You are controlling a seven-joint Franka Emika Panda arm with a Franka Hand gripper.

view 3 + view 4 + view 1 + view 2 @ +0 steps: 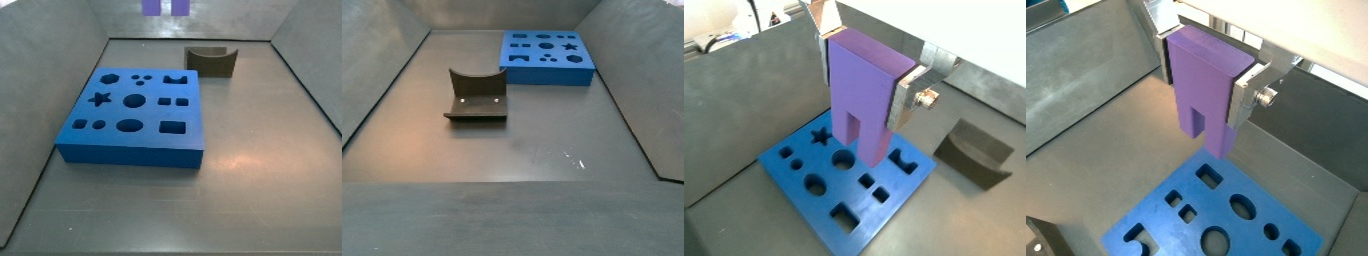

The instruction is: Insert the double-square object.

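Observation:
My gripper [865,95] is shut on the double-square object [865,70], a tall purple block held upright with its two square prongs pointing down. Silver fingers [906,100] clamp its upper sides; both wrist views show this grip [1200,100]. The block [1207,80] hangs well above the blue board [807,160], which has several shaped holes and lies flat on the floor, also seen in the wrist view [1280,208]. In a side view only the prong ends [167,8] show at the top edge, high beyond the board [147,113]. The gripper and block are out of the view that shows the board [549,76] at the far right.
A dark olive curved block [975,155] stands on the floor beside the board, apart from it, and appears in both side views [211,62] [476,100]. Grey walls enclose the floor on all sides.

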